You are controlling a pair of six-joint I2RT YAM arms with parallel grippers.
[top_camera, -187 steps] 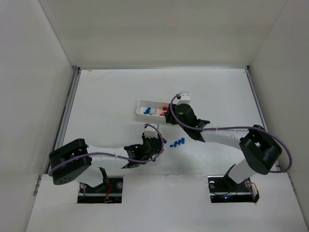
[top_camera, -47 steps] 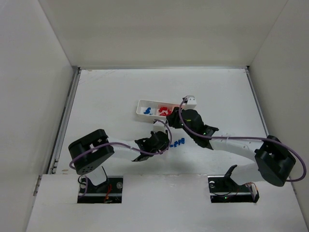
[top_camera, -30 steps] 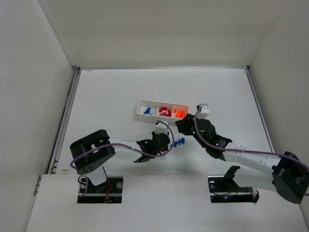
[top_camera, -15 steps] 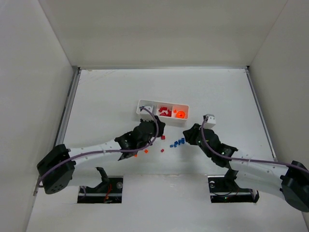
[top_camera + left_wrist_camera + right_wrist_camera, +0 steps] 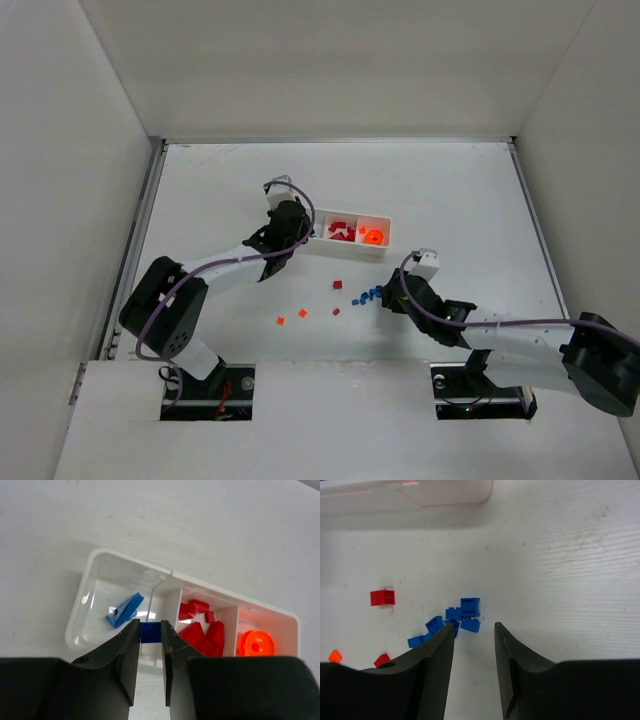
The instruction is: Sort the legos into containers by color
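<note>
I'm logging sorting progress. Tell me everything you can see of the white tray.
The white tray is long, shallow, glossy plastic by its look, with rounded corners, lying flat on the table. Two thin walls make three compartments: a blue piece at one end, red bricks in the middle, a round orange piece at the other. The left end effector holds a blue brick over the blue end.
</note>
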